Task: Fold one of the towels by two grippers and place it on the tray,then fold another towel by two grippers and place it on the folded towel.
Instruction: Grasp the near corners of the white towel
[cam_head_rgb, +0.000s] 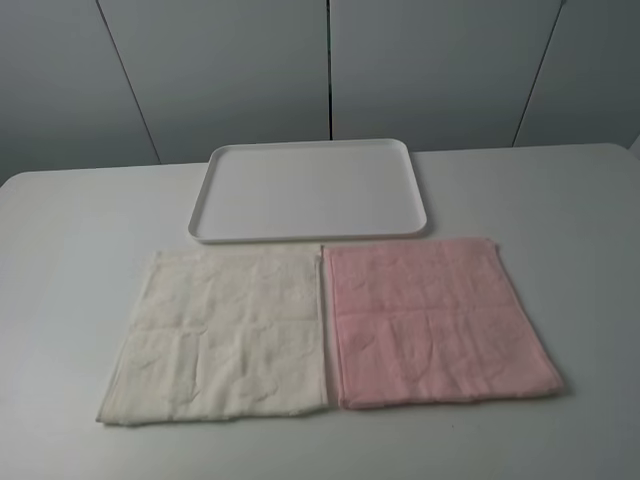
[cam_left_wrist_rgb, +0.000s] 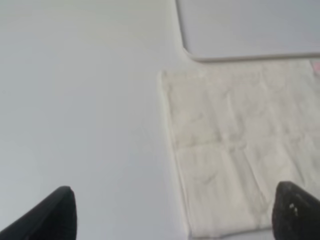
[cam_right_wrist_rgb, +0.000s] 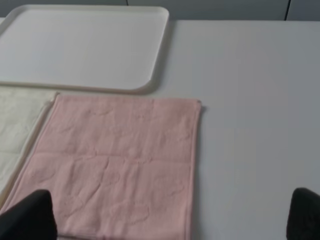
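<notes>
A cream towel (cam_head_rgb: 220, 335) lies flat on the white table at front left. A pink towel (cam_head_rgb: 435, 318) lies flat beside it at front right, their edges nearly touching. A white tray (cam_head_rgb: 310, 190) stands empty just behind both. Neither gripper shows in the exterior high view. In the left wrist view the cream towel (cam_left_wrist_rgb: 235, 150) and a tray corner (cam_left_wrist_rgb: 250, 27) show; the left gripper (cam_left_wrist_rgb: 175, 212) is open and empty above bare table beside the towel's outer edge. In the right wrist view the right gripper (cam_right_wrist_rgb: 172, 215) is open and empty above the pink towel (cam_right_wrist_rgb: 120, 162), with the tray (cam_right_wrist_rgb: 85, 47) beyond.
The white table (cam_head_rgb: 560, 200) extends on both sides of the towels and tray. Grey wall panels (cam_head_rgb: 330, 70) stand behind the table's far edge.
</notes>
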